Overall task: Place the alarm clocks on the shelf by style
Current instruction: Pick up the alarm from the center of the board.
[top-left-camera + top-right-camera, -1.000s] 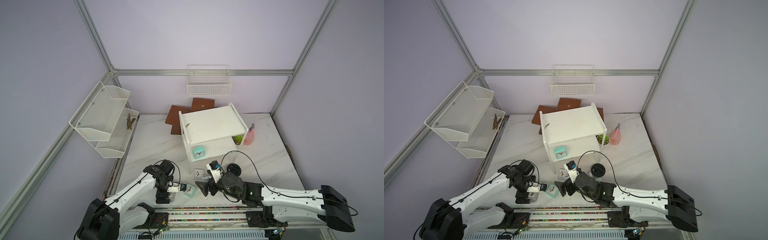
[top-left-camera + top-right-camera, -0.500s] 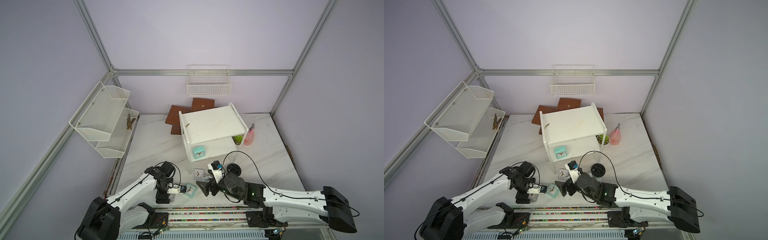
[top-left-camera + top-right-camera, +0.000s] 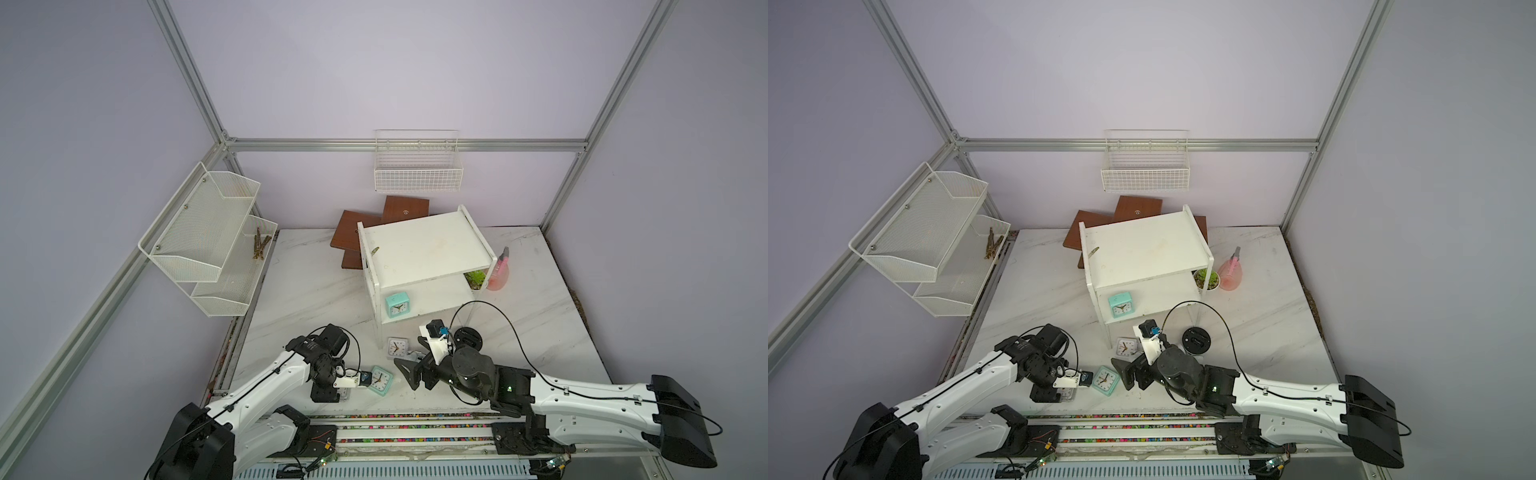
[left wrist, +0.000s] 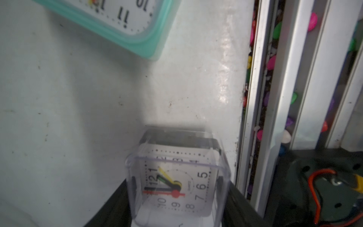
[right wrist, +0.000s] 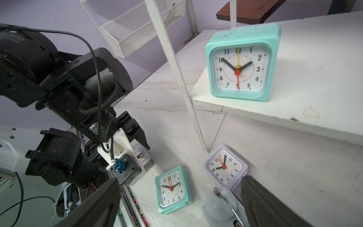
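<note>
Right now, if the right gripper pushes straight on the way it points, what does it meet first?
Probably the white bell and wire handle of a twin-bell clock, sitting between the fingers of the open right gripper; depth is hard to judge.

Glossy, scuffed marble-look tabletop point(image 4: 78, 88); clear glossy plastic casing on whitish-grey clock point(image 4: 176, 176); matt plastic mint-green clock point(image 5: 240, 66); painted white shelf point(image 5: 314, 59), chipped.

Arm links: my white moulded shells point(image 3: 270, 380), alike on both arms.
Joints: my black round motor housings point(image 5: 110, 72), dotted with small holes.
Cables: a thin black cable point(image 5: 99, 84); an orange wire point(image 4: 321, 171).
Wrist camera: a white bracket point(image 5: 121, 141) with a blue plug point(image 5: 118, 168).
Fingers: my matte black wedge fingers point(image 5: 94, 204).
Light: a green dot point(image 3: 509, 389).
</note>
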### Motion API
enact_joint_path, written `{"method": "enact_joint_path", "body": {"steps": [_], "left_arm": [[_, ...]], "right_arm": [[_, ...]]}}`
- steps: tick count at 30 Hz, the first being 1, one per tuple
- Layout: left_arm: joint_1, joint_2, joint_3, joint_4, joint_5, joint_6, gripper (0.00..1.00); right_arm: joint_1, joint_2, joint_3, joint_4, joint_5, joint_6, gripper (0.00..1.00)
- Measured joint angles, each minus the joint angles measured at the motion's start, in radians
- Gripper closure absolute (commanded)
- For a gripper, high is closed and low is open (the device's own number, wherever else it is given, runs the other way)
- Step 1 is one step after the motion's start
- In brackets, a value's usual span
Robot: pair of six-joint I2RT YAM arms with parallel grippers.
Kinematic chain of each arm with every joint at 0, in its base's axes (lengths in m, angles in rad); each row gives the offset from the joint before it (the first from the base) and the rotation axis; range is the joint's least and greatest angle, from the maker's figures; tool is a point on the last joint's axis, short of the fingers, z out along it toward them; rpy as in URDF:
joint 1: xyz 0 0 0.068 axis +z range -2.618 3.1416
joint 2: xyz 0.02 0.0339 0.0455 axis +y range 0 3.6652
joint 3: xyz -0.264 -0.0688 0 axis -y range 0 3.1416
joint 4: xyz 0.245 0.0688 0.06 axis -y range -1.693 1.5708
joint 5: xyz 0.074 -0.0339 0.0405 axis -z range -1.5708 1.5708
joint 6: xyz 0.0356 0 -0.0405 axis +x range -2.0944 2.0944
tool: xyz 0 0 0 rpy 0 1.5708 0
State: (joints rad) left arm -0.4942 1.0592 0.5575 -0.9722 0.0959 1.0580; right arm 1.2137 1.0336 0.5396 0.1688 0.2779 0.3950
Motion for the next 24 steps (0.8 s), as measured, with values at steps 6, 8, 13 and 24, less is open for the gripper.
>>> {"method": "enact_joint_path", "body": {"steps": [6, 8, 13, 24], "left_arm": [[0.0, -0.089, 0.0, 0.031, 0.001, -0.021, 0.61], [0.0, -0.129, 0.0, 0.056, 0.002, -0.028, 0.63], [0.0, -0.223, 0.006, 0.135, 0.03, -0.048, 0.63], [-0.067, -0.292, 0.101, 0.274, 0.106, -0.108, 0.65]], "right_arm": [[0.0, -0.008, -0.018, 0.013, 0.002, 0.011, 0.01], [0.0, -0.008, -0.027, 0.018, 0.002, 0.031, 0.02], [0.0, -0.006, -0.037, 0.03, -0.008, 0.141, 0.06], [0.01, 0.134, -0.037, 0.255, -0.098, 0.525, 0.21]]}}
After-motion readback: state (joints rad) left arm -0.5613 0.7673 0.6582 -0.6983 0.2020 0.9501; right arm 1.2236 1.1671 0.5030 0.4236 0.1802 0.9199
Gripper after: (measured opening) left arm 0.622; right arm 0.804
